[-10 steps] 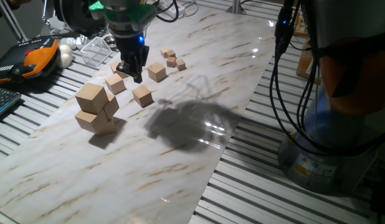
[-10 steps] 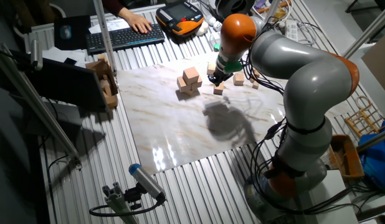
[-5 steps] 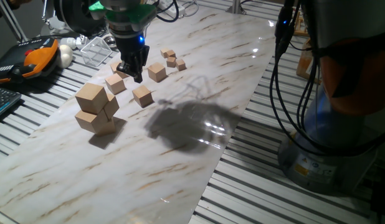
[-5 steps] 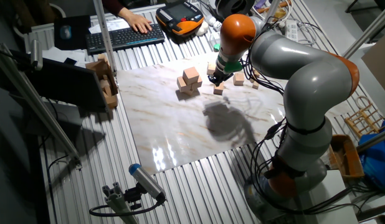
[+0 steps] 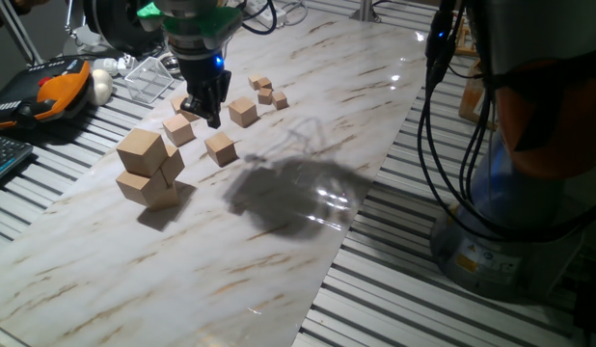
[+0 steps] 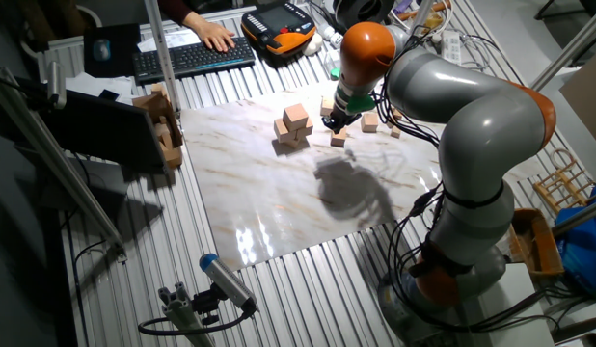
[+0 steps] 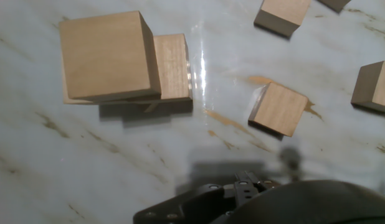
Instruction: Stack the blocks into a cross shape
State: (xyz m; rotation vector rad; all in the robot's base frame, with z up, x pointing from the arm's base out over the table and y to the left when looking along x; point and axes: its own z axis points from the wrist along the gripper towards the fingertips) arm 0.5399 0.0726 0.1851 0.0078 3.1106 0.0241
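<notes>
The gripper [image 5: 207, 114] hangs low over the marbled tabletop [image 5: 308, 116], its dark fingers pointing down among the scattered cubes; the fingers are shut together, and nothing is visibly held. Just beside it on the board lie medium wooden cubes: one [image 5: 178, 129] toward the stack, one [image 5: 220, 147] in front of it, one [image 5: 243, 113] on its far side. A cluster of tiny wooden cubes [image 5: 266, 92] sits farther back.

The blocks [image 5: 150, 168] stand near the gripper but apart from it, gathered in a tight pile: one large cube [image 5: 142, 150] rests on top of two others, which are held up off the board by a block beneath them. In the hand view the top block [image 7: 108, 55] covers most of the pile, with a lower block [image 7: 172, 65] showing past one edge.

The arm's grey and orange links [image 6: 443, 87] arch over the table's right side. A keyboard [image 6: 192, 56] lies beyond the board.
</notes>
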